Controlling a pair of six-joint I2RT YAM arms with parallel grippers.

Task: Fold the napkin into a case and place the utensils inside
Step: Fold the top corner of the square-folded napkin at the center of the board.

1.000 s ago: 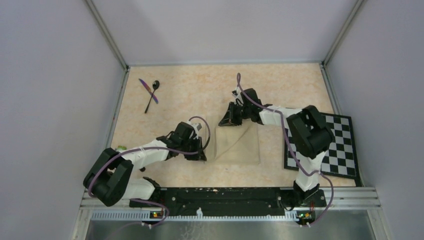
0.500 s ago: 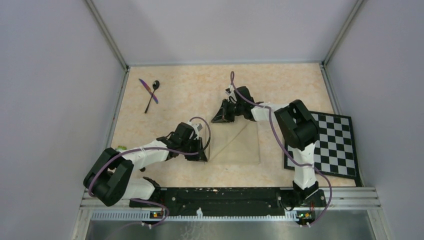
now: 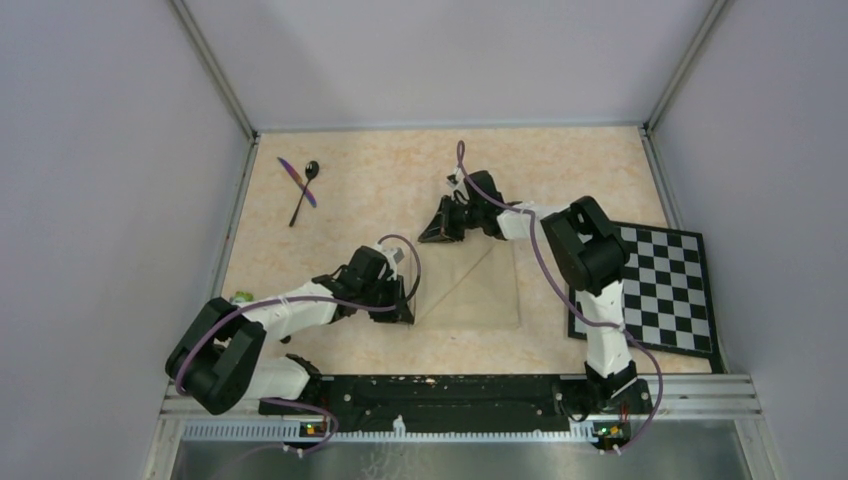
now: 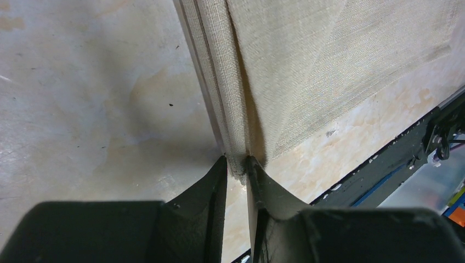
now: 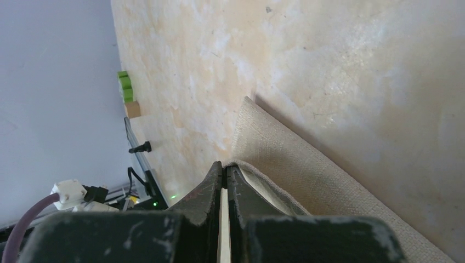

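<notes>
Broadly, we see a mottled beige worktop [image 3: 360,200] walled on three sides, with both arms reaching in from its near edge. A black-and-white checkerboard [image 3: 670,290] lies at the right edge, toward the near right corner, tilted a little.

Next in size is the napkin [image 3: 480,295], a tan cloth lying around the middle of the worktop, closer to the near edge. One flap is turned over, so a diagonal crease runs from its far side down toward its near left corner. It has not yet been made into a narrow case.

The left pincer [image 3: 405,312] sits at the napkin's near left corner. From its wrist camera we see the left pincer [image 4: 237,161] clamped on the stacked layers of the cloth's edge [image 4: 230,98]. The right pincer [image 3: 432,235] is at the far left corner. Its wrist view shows the right pincer [image 5: 225,167] with fingers pressed together on a raised tip of the cloth [image 5: 285,159].

Well apart, near the far left corner of the worktop, the black spoon [image 3: 304,192] and the purple knife [image 3: 297,182] lie crossed, touching each other.

A small green piece [image 3: 240,297] sits by the left edge, beside the left arm.
</notes>
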